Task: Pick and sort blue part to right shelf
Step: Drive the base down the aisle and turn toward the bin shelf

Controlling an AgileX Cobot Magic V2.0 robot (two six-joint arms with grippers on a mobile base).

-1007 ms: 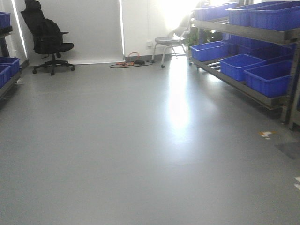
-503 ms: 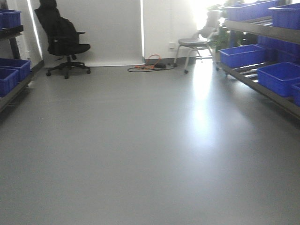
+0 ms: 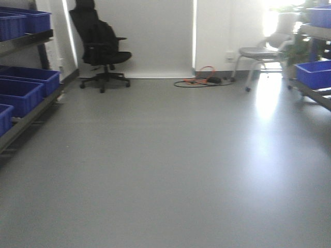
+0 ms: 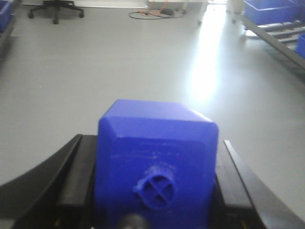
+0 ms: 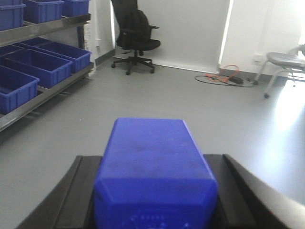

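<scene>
- Left gripper (image 4: 152,141) is clamped on a blue part (image 4: 157,162); right gripper (image 5: 153,157) is clamped on a second blue part (image 5: 155,164).
- Right shelf (image 3: 316,94): along the right edge of the floor (image 3: 165,170), well apart.
- Advice: grip firmly and face the shelf squarely before reaching.

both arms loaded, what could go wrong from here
1. Wrong rack: the right shelf shows only at the front view's right edge, while the left shelf with look-alike blue bins fills more of it.
2. The loose cable by the grey chair lies toward that side; wheels might snag it.
3. The left tool clamps one blue part, the right tool a second blue part, by the sides only; a jolt might loosen either.
</scene>
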